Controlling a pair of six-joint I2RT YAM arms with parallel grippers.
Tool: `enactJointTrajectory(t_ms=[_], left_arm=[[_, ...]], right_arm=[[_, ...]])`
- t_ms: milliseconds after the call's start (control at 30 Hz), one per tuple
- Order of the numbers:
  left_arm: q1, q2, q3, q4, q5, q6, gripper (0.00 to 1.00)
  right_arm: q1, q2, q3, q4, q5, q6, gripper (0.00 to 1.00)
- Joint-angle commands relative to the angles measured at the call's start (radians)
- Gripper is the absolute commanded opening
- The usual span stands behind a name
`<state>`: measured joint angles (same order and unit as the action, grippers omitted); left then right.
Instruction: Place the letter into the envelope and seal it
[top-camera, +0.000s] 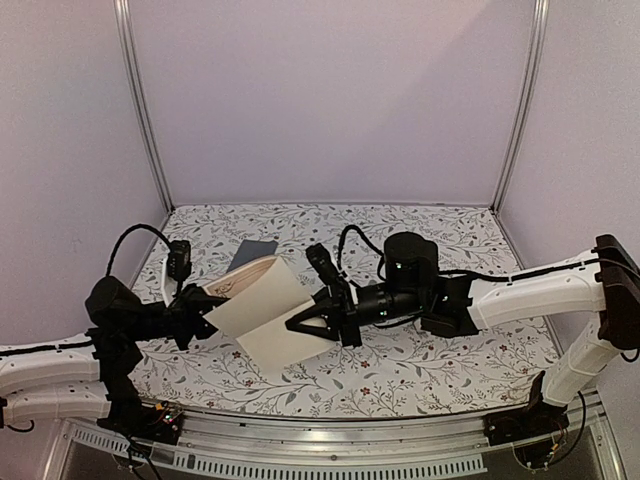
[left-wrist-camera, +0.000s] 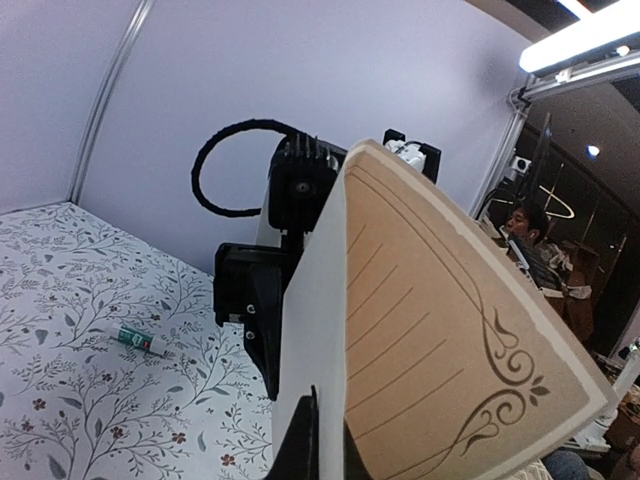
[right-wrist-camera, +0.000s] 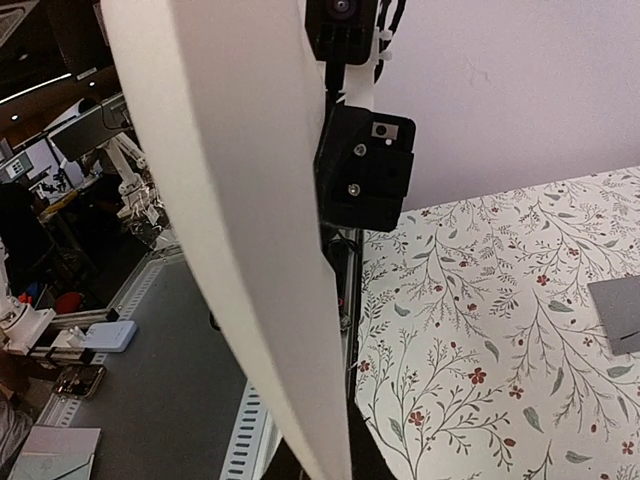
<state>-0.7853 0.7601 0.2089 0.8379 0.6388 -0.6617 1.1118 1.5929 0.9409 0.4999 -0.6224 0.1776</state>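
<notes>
The letter (top-camera: 262, 305) hangs bent in the air between the two arms, its pale back turned toward the front of the table. My left gripper (top-camera: 205, 312) is shut on its left edge; in the left wrist view the dark fingers (left-wrist-camera: 330, 440) pinch the sheet, and the tan printed face (left-wrist-camera: 440, 330) curves away to the right. My right gripper (top-camera: 300, 320) is on the letter's right edge, and the paper (right-wrist-camera: 240, 200) runs down between its fingers (right-wrist-camera: 330, 465), which press it from both sides. The dark grey envelope (top-camera: 252, 253) lies flat on the cloth behind the letter, also seen as a corner (right-wrist-camera: 620, 312).
A small teal-white tube (left-wrist-camera: 135, 341) lies on the floral tablecloth (top-camera: 420, 350). Metal frame posts (top-camera: 140, 100) and lilac walls close in the back and sides. The table's front rail (top-camera: 330, 445) runs along the near edge.
</notes>
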Motion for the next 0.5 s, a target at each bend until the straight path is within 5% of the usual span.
enactJointTrajectory(t_ms=[0,233,467], left_arm=[[-0.017,0.002,0.014,0.036,-0.011,0.013,0.00],[-0.016,-0.014,0.008,0.032,-0.024,0.018,0.01],[-0.016,-0.079,-0.001,-0.014,-0.058,0.041,0.39]], right_arm=[[0.003,0.016,-0.015,0.058,-0.027,0.034,0.07],[0.003,0.022,-0.019,0.069,-0.031,0.061,0.02],[0.003,0.011,-0.025,0.038,-0.026,0.086,0.00]])
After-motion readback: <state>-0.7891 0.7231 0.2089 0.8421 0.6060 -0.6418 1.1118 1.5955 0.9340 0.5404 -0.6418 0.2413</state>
